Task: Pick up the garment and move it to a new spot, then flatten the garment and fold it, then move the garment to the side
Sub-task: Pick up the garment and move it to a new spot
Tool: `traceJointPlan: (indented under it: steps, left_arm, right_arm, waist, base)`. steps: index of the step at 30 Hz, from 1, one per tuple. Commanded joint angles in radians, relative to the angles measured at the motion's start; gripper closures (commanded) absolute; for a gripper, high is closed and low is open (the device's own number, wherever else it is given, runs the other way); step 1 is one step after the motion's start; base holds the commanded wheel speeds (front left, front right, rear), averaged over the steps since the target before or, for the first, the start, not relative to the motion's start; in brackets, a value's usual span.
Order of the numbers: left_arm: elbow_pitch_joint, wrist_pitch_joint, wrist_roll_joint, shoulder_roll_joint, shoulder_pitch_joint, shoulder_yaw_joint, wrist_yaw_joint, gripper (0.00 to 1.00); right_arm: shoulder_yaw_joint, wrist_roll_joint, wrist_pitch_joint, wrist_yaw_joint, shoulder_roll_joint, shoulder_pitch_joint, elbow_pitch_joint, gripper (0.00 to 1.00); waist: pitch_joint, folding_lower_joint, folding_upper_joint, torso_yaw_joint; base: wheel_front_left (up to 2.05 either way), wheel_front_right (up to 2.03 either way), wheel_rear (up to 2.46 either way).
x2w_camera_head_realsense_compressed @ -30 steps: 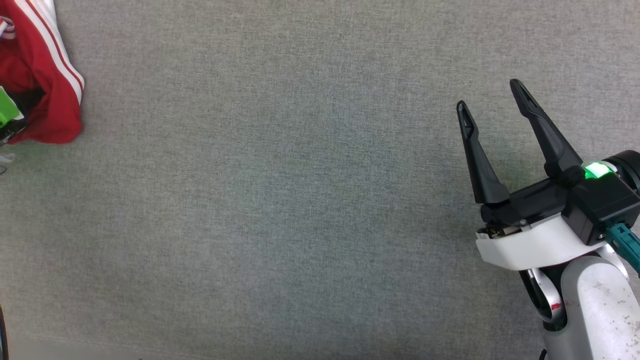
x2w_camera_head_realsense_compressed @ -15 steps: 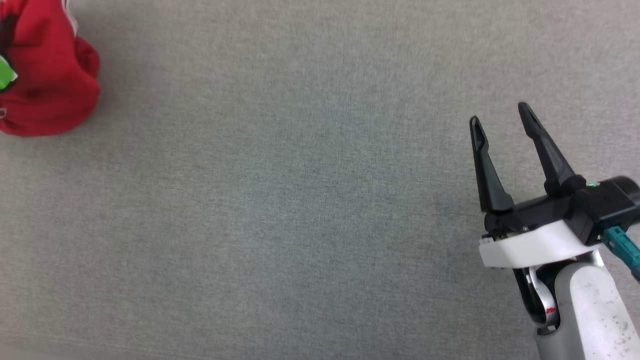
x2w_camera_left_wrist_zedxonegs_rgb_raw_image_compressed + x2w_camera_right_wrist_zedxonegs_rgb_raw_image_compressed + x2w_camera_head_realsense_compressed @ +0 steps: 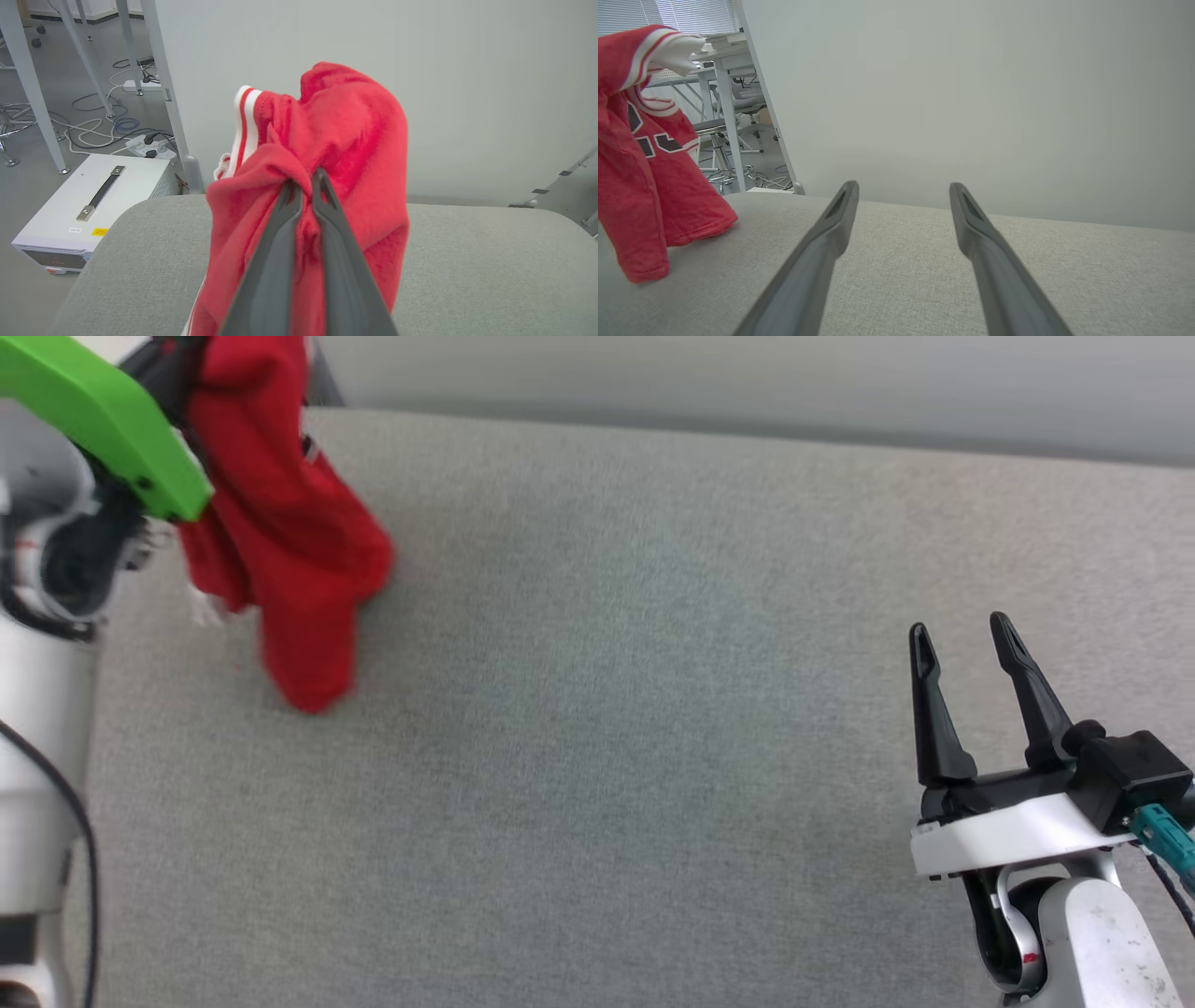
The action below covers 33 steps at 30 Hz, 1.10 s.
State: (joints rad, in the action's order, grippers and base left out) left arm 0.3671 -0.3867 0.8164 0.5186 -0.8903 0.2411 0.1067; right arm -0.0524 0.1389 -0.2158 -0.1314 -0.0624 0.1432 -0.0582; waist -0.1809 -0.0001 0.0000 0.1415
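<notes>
Left claw (image 3: 306, 183) pinched tight on the garment (image 3: 280, 541) — the red jersey hangs bunched, long axis straight down, over the desk's (image 3: 607, 756) far-left corner, lower end seemingly brushing the top. Right claw (image 3: 960, 625) is spread, empty, well apart to the right. White-striped trim and dark lettering peek out.

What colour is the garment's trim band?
White with a red stripe, on the red garment; clearest in the left wrist view.
</notes>
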Motion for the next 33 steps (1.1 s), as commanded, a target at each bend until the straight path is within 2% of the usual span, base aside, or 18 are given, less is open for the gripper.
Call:
traceJointPlan:
  steps: [1,9,15,22,33]
  left_arm:
    - [-0.031,0.022,-0.013,-0.020,0.030,0.001,-0.016,1.00]
    - [-0.206,0.078,-0.026,-0.128,0.159,0.058,-0.075,1.00]
    - [-0.249,0.119,-0.067,-0.212,0.214,0.133,-0.108,1.00]
    - [-0.176,0.189,-0.117,-0.297,0.253,0.218,-0.111,1.00]
    - [0.082,0.334,-0.213,-0.393,0.230,0.320,-0.095,1.00]
  right_arm:
    - [0.003,0.009,-0.007,0.001,0.005,-0.010,0.004,0.00]
    - [0.021,0.019,-0.015,0.001,0.011,-0.033,0.009,0.00]
    - [0.020,0.029,-0.012,0.001,0.012,-0.034,0.001,0.00]
    - [0.003,0.046,-0.009,0.001,0.012,-0.027,0.012,0.00]
    - [-0.015,0.054,-0.010,0.001,0.012,-0.007,0.041,0.00]
  waist:
    - [0.080,0.0001,0.0000,-0.046]
    - [0.110,0.0001,0.0000,-0.129]
    - [0.089,0.0001,0.0000,-0.189]
    - [0.036,0.0001,0.0000,-0.248]
    - [-0.040,0.0001,0.0000,-0.300]
  base:
    - [0.00,0.00,0.00]
    - [0.00,0.00,0.00]
    - [0.00,0.00,0.00]
    - [0.00,0.00,0.00]
    - [0.00,0.00,0.00]
